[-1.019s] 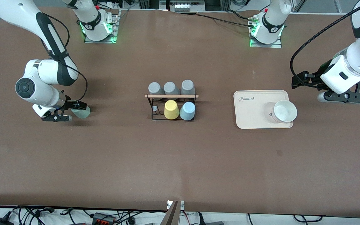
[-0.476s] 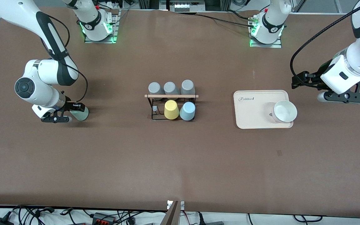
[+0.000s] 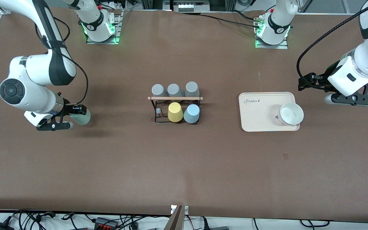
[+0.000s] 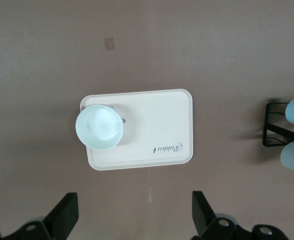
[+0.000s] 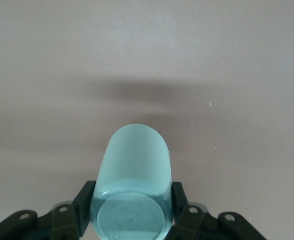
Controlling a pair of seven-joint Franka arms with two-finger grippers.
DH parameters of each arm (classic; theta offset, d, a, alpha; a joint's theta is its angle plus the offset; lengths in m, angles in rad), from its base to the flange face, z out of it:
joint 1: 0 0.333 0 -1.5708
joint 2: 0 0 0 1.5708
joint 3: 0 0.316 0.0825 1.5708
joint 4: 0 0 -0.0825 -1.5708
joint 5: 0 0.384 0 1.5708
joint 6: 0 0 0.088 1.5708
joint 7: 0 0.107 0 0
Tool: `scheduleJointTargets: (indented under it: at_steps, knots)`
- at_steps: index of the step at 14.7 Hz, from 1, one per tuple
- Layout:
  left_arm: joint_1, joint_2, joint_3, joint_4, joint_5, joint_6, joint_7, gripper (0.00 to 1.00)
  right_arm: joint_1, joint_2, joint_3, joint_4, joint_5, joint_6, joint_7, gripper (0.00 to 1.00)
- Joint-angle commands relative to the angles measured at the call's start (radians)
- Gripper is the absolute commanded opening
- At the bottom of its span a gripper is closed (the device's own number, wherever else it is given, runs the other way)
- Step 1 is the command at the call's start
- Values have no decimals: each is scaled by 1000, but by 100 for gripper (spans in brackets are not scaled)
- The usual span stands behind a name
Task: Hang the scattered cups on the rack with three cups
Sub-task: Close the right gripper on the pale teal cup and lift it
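The right end effector [image 3: 75, 112] is clamped on the mint green cup [image 3: 81, 117] and now holds it up off the worktop [image 3: 184, 159], at the right arm's end of it; a second ago the cup sat lower, close against the surface, and the arm's elbow and wrist have since risen and swung outward. The shadow under the cup has separated from it, which supports a lift. In the right wrist view the cup [image 5: 132, 185] lies between both fingers [image 5: 82, 202], base toward the camera, with bare worktop below. Judgement: pick-up is complete and the carry toward the rack [image 3: 175, 110] comes next. The rack stands at mid-worktop with its wooden rod [image 3: 175, 98] across the top; three grey cups [image 3: 175, 89] sit along the row farther from the front camera, and the yellow cup [image 3: 175, 112] and light blue cup [image 3: 191, 113] in the nearer row, beside one bare peg [image 3: 158, 111]. That free peg looks like the likely destination. The left end effector [image 4: 134, 217] waits with fingers spread apart and nothing between them, above the worktop beside the tray [image 3: 257, 111] carrying the white cup [image 3: 291, 113]; it is unchanged across all frames.
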Motion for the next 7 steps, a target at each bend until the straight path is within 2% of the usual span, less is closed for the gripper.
scheduleJointTargets:
  at_steps: [1,3,7]
  knots:
    - [6,-21,1,-15,-17,-8,7,100,73,83,1,206,9,-134,67,11]
    - [6,-21,1,-13,-17,-8,7,100,119,85,1,226,12,-131,62,11]
    - [6,-21,1,-15,-17,-8,7,100,277,85,-1,234,9,-123,84,12]
